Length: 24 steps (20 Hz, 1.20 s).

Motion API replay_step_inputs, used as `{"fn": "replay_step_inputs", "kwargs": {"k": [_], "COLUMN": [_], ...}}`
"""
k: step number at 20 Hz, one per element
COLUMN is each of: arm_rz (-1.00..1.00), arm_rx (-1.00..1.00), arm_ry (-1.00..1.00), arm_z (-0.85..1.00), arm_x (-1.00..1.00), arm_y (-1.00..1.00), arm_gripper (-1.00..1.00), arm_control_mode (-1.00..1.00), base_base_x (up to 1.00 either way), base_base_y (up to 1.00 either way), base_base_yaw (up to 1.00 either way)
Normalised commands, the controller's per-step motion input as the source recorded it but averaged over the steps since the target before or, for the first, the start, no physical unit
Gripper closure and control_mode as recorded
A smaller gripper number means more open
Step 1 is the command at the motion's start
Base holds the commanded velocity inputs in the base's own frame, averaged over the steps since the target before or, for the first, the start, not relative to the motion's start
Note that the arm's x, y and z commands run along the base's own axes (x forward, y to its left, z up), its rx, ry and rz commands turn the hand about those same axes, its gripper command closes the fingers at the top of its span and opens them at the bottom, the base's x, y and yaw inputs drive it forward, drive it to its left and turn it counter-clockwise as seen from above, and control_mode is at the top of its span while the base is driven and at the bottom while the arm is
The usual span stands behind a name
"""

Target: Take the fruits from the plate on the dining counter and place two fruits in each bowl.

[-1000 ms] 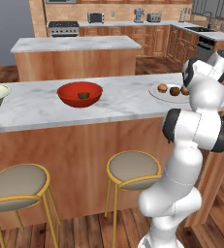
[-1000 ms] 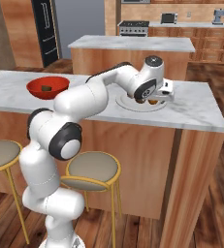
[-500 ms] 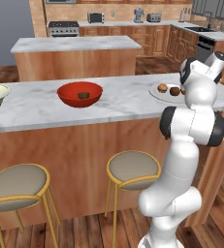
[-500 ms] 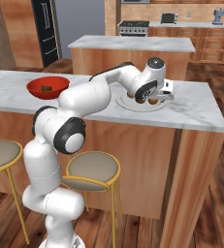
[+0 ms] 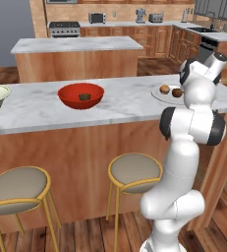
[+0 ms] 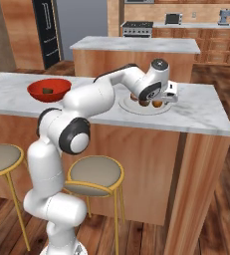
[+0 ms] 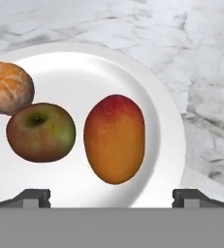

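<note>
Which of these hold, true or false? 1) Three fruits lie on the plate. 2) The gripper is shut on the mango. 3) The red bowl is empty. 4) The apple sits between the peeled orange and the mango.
1) True: mango, apple and peeled orange lie on the plate.
2) False: the gripper is open above the plate, holding nothing.
3) False: the red bowl holds one small dark piece.
4) True.

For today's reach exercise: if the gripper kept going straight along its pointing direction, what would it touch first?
Most likely the mango, lying centred between the open gripper's fingers on the plate; the exact depth is unclear.
</note>
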Motion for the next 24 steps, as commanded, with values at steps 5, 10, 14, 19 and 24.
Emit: {"fn": "replay_step_inputs", "kwargs": {"k": [5,10,14,19,24], "arm_rz": [0.0,0.0,0.0,0.0,0.0], "arm_rx": [0.0,0.0,0.0,0.0,0.0], "arm_ry": [0.0,0.0,0.0,0.0,0.0], "arm_z": [-0.18,-0.1,0.0,-0.01,-0.16], "arm_x": [0.2,0.2,0.19,0.15,0.03], "arm_y": [0.07,0.01,0.0,0.0,0.0], "arm_gripper": [-1.0,-1.0,-1.0,1.0,1.0], "arm_control_mode": [-1.0,-1.0,-1.0,-1.0,-1.0], "base_base_x": [0.0,0.0,0.0,0.0,0.0], "base_base_y": [0.0,0.0,0.0,0.0,0.0], "base_base_yaw": [0.0,0.0,0.0,0.0,0.0]}}
